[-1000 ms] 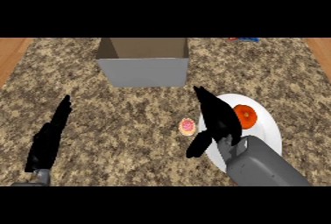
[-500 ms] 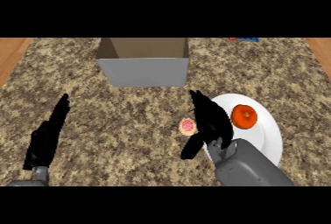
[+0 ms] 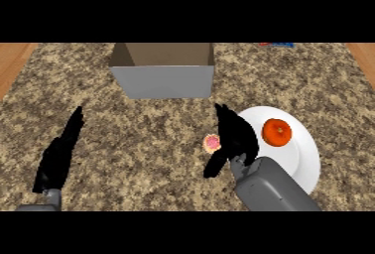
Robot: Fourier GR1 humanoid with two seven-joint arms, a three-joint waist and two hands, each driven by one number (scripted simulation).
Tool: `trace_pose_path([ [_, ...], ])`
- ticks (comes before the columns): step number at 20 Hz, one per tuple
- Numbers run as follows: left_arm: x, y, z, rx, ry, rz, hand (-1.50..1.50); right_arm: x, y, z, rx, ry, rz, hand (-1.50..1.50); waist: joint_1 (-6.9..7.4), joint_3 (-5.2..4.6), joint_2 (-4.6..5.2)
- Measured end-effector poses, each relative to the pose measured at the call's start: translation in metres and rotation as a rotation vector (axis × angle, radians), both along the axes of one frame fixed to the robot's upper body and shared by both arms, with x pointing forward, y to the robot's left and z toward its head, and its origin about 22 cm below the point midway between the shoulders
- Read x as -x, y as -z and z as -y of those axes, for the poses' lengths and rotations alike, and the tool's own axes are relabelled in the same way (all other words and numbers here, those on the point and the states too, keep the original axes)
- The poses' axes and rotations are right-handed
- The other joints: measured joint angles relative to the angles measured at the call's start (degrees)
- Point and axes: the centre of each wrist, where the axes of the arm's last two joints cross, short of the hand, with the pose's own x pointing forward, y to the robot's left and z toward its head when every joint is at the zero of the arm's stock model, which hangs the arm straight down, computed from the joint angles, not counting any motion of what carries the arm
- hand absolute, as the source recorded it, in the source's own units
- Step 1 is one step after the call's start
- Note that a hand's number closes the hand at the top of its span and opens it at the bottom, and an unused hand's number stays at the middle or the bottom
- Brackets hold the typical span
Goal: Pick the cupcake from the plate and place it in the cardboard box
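Note:
The cupcake [image 3: 212, 143] is small and pink. It appears just left of the white plate [image 3: 302, 158], over the speckled counter, and my right hand hides part of it. My right hand [image 3: 236, 138] stands on edge at the plate's left rim. Its fingers point up toward the box and its thumb is spread downward, with the cupcake in the gap between them. The fingers look straight, not curled round it. The open cardboard box [image 3: 167, 79] stands at the back centre. My left hand [image 3: 58, 154] rests open at the left, away from everything.
An orange round fruit [image 3: 277, 132] lies on the plate. A small blue and red item [image 3: 277, 44] sits at the far back right edge. Wooden floor shows past both counter sides.
My right hand and forearm have shifted left off the plate, closing in on the cupcake, which has barely moved. The left hand has stayed still.

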Motion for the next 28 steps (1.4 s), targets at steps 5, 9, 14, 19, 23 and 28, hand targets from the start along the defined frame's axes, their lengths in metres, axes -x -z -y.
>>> trace_pose_path([
  [5, -0.003, -0.004, -0.008, -0.003, -0.004, 0.006, 0.00, 0.004, 0.012, 0.002, 0.012, 0.011, -0.009, -1.50, -0.03, 0.01, 0.00],
  [9, 0.001, -0.005, -0.001, -0.002, -0.006, 0.005, 0.00, 0.006, 0.014, -0.002, 0.005, 0.018, -0.010, -1.50, -0.02, 0.01, 0.00],
  [14, 0.002, -0.006, -0.006, -0.007, -0.007, 0.002, 0.00, 0.002, 0.025, -0.004, 0.015, 0.030, -0.017, -1.50, 0.02, 0.01, 0.02],
  [19, 0.003, -0.002, -0.004, -0.001, 0.000, 0.003, 0.00, 0.000, 0.029, -0.008, 0.021, 0.030, -0.031, -1.50, 0.08, 0.01, 0.03],
  [23, 0.004, -0.012, -0.005, -0.003, 0.003, 0.005, 0.00, 0.003, 0.043, -0.009, 0.035, 0.029, -0.056, -1.50, 0.11, 0.01, 0.02],
  [28, 0.000, -0.008, -0.005, -0.001, -0.003, 0.004, 0.00, 0.002, 0.055, -0.005, 0.031, 0.027, -0.078, 1.50, 0.05, 0.01, 0.03],
])
